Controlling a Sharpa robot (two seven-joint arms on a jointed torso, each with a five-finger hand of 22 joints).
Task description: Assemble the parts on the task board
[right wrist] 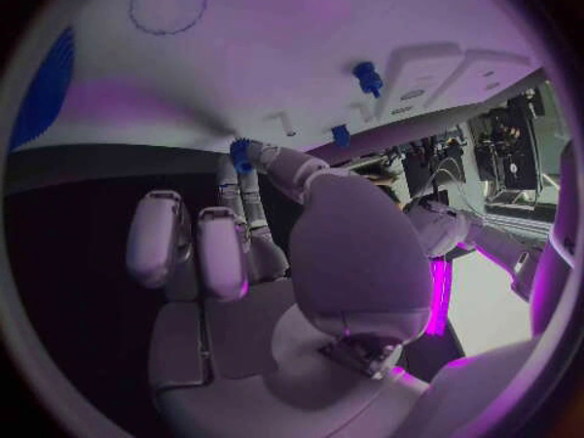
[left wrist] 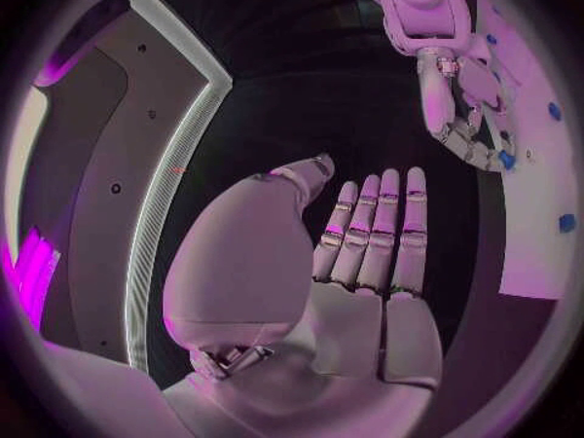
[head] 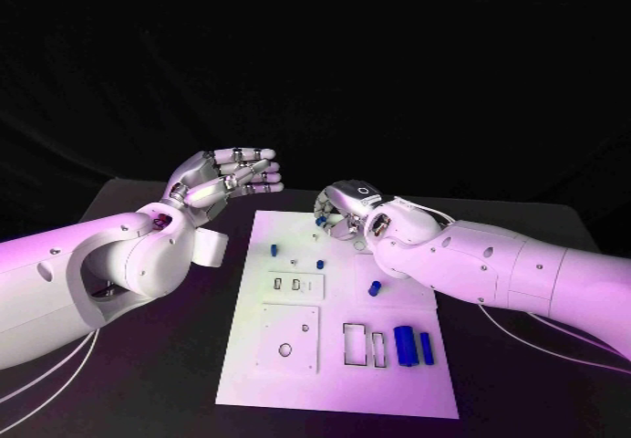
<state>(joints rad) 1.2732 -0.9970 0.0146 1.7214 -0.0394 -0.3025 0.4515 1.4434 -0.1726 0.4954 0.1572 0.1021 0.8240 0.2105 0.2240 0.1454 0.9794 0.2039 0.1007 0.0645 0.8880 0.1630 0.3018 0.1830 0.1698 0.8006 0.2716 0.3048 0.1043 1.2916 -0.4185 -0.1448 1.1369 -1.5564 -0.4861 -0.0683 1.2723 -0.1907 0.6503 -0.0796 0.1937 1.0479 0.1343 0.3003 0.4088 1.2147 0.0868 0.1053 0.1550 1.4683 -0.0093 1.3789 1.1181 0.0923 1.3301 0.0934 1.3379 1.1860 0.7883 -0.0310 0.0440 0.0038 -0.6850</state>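
Centrally, the white task board (head: 345, 365) lies on the black counter (head: 158, 383), its long sides running from the near edge toward the far edge; the right hand (head: 345, 212) is bent down over the board's far edge, where thumb and a finger pinch a small blue part (right wrist: 241, 155), the remaining fingers curled beside it; the right wrist view places that pinched part just above the white surface; the left hand (head: 226, 181) is raised off the counter beyond the board's far left corner, palm facing sideways, fingers (left wrist: 380, 226) straight and held side by side, holding nothing. On the board, one blue peg (head: 275, 248) stands near the far left edge; a small blue piece (head: 320, 264) sits toward the middle of the far half; a short blue cylinder (head: 375, 288) lies just beside the right forearm; two longer blue cylinders (head: 408, 345) lie side by side near the near right corner, next to a pair of rectangular slots (head: 366, 345); a square plate with round holes (head: 291, 338) occupies the near left area, with a smaller slotted plate (head: 294, 285) just beyond it.
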